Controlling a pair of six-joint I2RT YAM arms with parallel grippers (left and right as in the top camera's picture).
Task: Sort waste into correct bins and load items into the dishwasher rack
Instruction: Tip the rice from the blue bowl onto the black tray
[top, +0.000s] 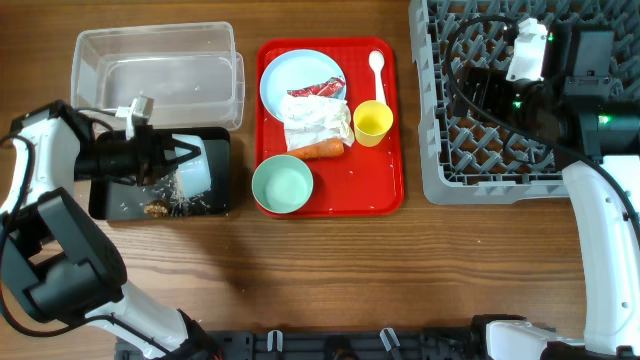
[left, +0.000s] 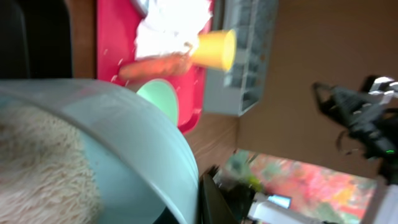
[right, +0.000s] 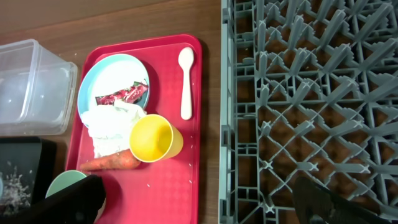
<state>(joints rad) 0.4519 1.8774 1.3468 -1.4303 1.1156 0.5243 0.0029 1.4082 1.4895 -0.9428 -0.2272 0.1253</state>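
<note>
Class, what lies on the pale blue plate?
A red-and-white wrapper lies on the plate; crumpled napkins cover its lower edge, hiding anything beneath them.

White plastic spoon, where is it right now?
In the overhead view the white plastic spoon lies in the top right corner of the red tray, just above the yellow cup, left of the grey dishwasher rack.
</note>
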